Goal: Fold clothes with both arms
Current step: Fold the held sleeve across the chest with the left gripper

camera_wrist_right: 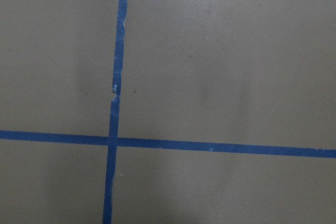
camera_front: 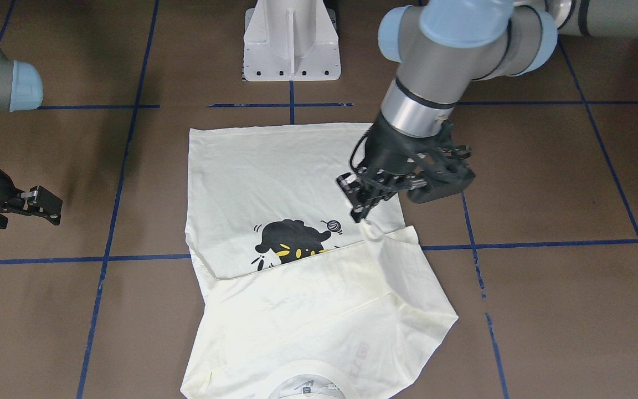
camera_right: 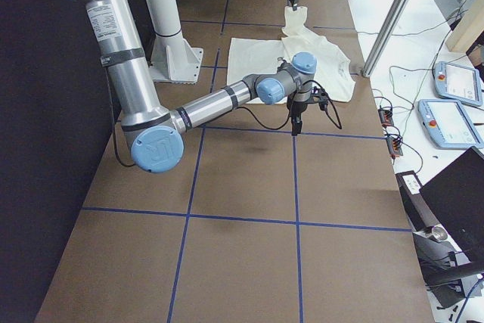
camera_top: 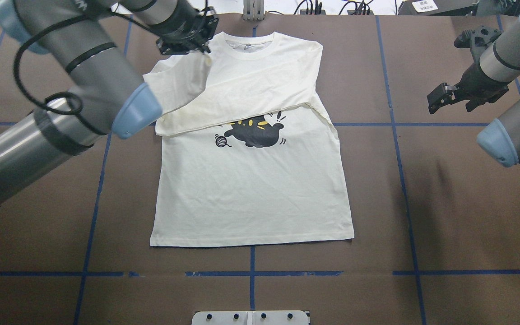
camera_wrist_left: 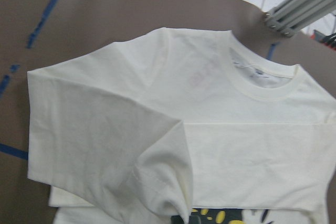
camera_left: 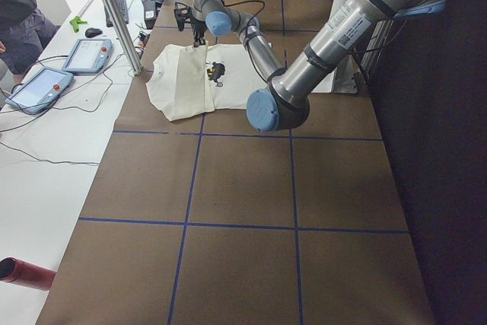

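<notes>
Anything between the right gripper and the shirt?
Nothing visible. Only table with blue tape lies between the right gripper, jaws open, and the shirt.

Cream shirt [camera_top: 251, 194] partly folded over (print upward).

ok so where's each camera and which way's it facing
Front-facing: across the table, facing the robot; shirt, left gripper pinching its sleeve.
Overhead: above the robot, looking forward and down; left arm, right arm.
Exterior left: table's left end; left arm near.
Exterior right: table's right end; right arm near.
Left wrist: down on the shirt's collar; no gripper.
Right wrist: down on table and tape; no gripper.
Shared: front-facing and overhead show the cat print.
</notes>
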